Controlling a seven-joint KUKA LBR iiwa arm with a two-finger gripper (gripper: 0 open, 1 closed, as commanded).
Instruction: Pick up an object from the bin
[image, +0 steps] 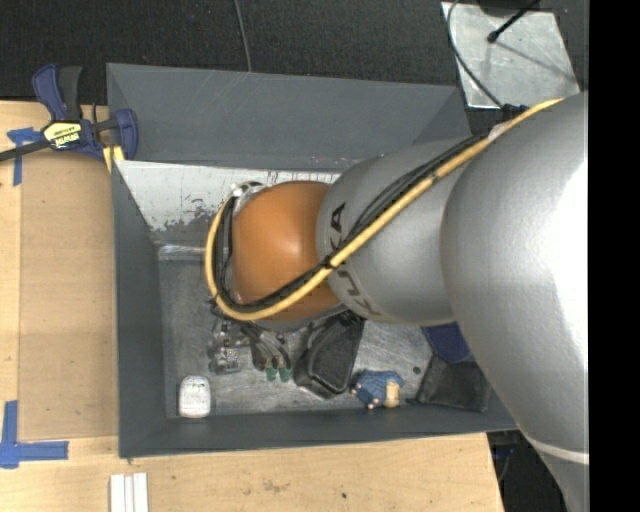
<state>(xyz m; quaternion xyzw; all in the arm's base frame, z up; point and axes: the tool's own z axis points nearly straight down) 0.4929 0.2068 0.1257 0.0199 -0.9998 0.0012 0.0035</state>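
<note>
The big silver arm (480, 230) comes in from the right and covers much of the grey bin (140, 300). Its orange cover (275, 245) hangs low over the left-middle of the bin floor, with a yellow cable (400, 205) looped round it. The jaws sit tucked under that cover. Wide or narrow, I cannot tell, nor which thing they are on. Nearest, just past the cover's front edge, lie a few small dark pieces with green tips (275, 373), and right beside them a black angular thing (330, 362). Along the bin's front edge, just right of the black thing, sits a small blue and yellow toy (378, 388). Toward the front right corner is a dark flat thing (452, 385), with a blue scrap (445, 340) just behind it, partly under the arm. A small white lump (194, 396) rests alone near the front left corner, well apart from the rest.
</note>
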